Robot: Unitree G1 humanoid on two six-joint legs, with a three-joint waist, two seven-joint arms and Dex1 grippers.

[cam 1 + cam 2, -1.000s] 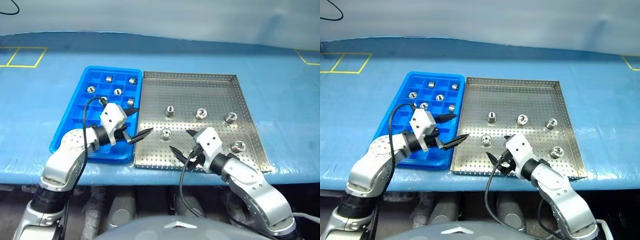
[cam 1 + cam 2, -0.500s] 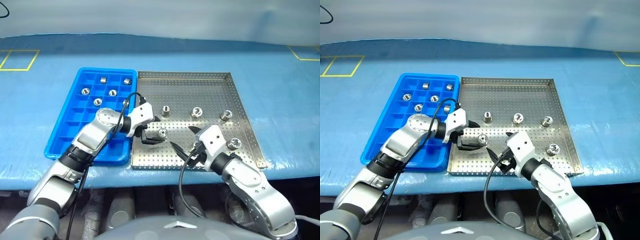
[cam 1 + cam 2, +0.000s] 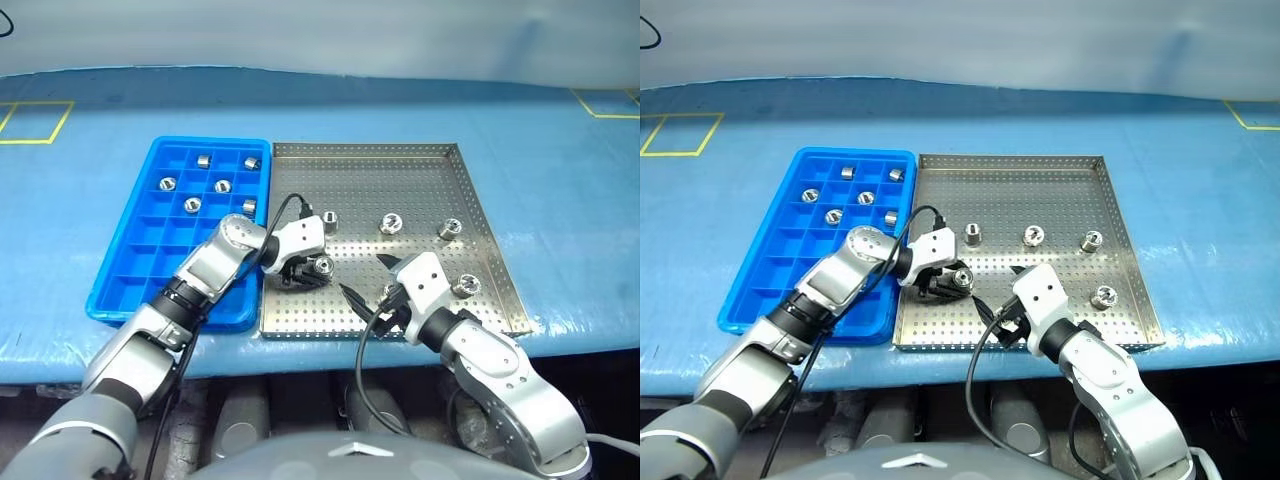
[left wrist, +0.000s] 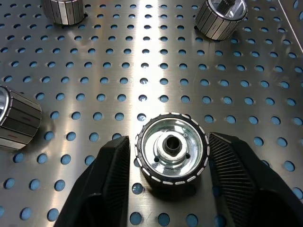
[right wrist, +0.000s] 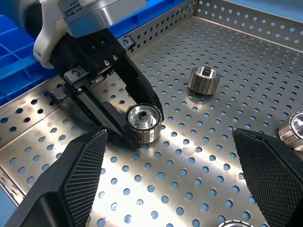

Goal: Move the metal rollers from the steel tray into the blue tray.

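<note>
The steel tray (image 3: 365, 149) lies on the blue table, with the blue tray (image 3: 150, 270) against its left side. My left gripper (image 3: 318, 268) reaches over the steel tray's near-left part and is closing on a metal roller (image 4: 172, 147) that stands on the perforated sheet, one ribbed finger (image 4: 116, 165) at each side. Several other metal rollers (image 3: 390, 224) stand loose across the steel tray. Several more (image 3: 222, 186) sit in the far compartments of the blue tray. My right gripper (image 3: 362, 275) hangs open just right of the roller between my left fingers, nothing between its fingers.
The table's front edge (image 3: 330, 345) runs just below both trays. Yellow tape marks (image 3: 30, 120) lie at the far left and far right of the blue tabletop. A black cable (image 3: 285, 205) loops off my left wrist.
My left gripper moved right from the blue tray's edge onto the steel tray, came down around a roller and began to shut on it. The right arm stayed put.
</note>
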